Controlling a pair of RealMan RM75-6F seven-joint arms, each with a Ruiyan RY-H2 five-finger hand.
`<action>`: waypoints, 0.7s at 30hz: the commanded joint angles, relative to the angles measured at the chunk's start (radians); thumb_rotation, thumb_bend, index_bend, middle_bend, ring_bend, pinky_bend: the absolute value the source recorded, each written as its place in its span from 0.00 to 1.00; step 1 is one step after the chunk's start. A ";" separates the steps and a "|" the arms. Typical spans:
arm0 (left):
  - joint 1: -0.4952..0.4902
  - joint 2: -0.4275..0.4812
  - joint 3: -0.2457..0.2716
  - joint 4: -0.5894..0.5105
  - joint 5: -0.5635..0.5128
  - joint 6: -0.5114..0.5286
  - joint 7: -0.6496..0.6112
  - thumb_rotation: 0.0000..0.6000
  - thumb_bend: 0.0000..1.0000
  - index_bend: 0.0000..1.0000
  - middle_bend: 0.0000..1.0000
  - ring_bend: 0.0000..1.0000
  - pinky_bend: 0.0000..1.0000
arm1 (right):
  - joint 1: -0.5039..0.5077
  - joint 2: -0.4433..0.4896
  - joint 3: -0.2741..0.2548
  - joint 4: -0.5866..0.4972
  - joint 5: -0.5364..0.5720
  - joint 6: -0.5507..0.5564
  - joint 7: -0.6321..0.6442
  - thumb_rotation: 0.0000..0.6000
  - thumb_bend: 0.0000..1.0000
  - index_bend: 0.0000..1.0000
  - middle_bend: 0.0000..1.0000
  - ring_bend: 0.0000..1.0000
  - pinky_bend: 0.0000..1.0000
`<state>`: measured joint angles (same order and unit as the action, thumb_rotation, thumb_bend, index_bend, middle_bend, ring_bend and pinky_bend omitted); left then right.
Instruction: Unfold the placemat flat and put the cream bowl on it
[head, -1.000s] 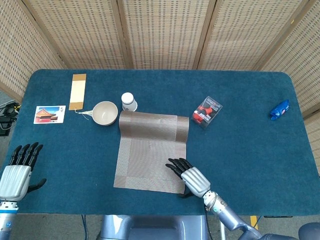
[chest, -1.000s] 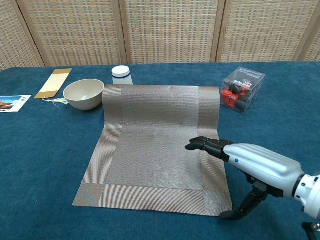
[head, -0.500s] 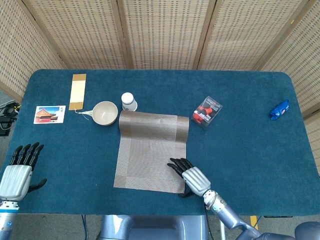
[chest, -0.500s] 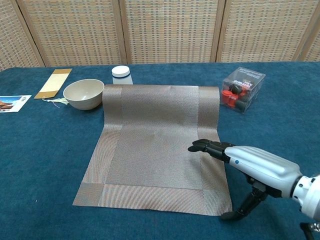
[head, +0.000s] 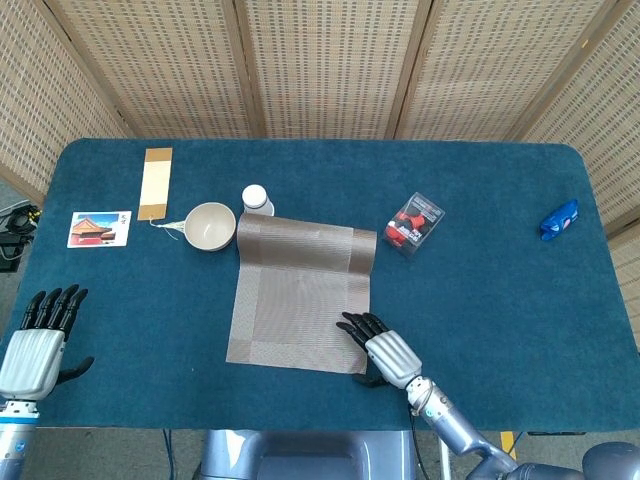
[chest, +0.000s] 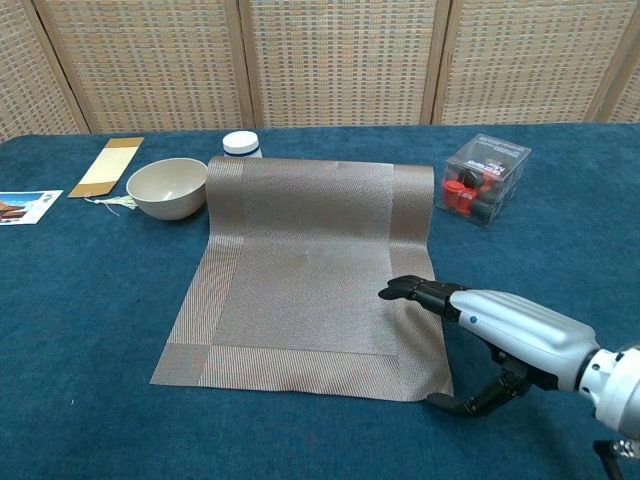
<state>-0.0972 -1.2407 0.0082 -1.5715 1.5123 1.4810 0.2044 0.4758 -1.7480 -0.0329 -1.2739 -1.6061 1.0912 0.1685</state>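
The right hand (chest: 500, 325) lies low over the near right corner of the placemat (chest: 300, 270), palm down, its dark fingertips (chest: 405, 290) stretched forward and resting on the woven surface. The thumb curls under beside the mat's near edge. The corner is not pinched between thumb and fingers.

The left hand (head: 38, 340) sits at the near left edge of the bench (head: 480, 300), well apart from the mat, fingers extended and spread, holding nothing.

The placemat lies mostly flat at the middle of the bench; its far end curls upward in a roll. The cream bowl (chest: 167, 187) stands upright on the blue bench cover just beside the mat's far left corner, not on the mat. A small white jar (chest: 240, 144) stands behind the rolled edge.

Also present: a clear box of red items (chest: 484, 179) to the right, a tan card (head: 156, 182), a picture postcard (head: 99, 228), and a blue object (head: 559, 219) at the far right.
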 joint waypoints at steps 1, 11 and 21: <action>0.000 0.000 -0.001 0.000 0.000 0.000 0.000 1.00 0.16 0.00 0.00 0.00 0.00 | 0.000 0.000 0.000 0.001 0.002 0.000 -0.002 1.00 0.51 0.10 0.00 0.00 0.00; 0.001 -0.001 -0.003 0.002 -0.003 -0.006 0.002 1.00 0.16 0.00 0.00 0.00 0.00 | -0.003 0.031 -0.010 -0.037 0.017 -0.008 -0.007 1.00 0.48 0.10 0.00 0.00 0.00; 0.002 -0.001 -0.006 0.000 0.000 -0.006 0.004 1.00 0.16 0.00 0.00 0.00 0.00 | 0.005 0.038 -0.007 -0.052 0.050 -0.048 -0.026 1.00 0.48 0.10 0.00 0.00 0.00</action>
<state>-0.0954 -1.2417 0.0022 -1.5715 1.5121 1.4748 0.2080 0.4802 -1.7096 -0.0405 -1.3263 -1.5568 1.0439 0.1430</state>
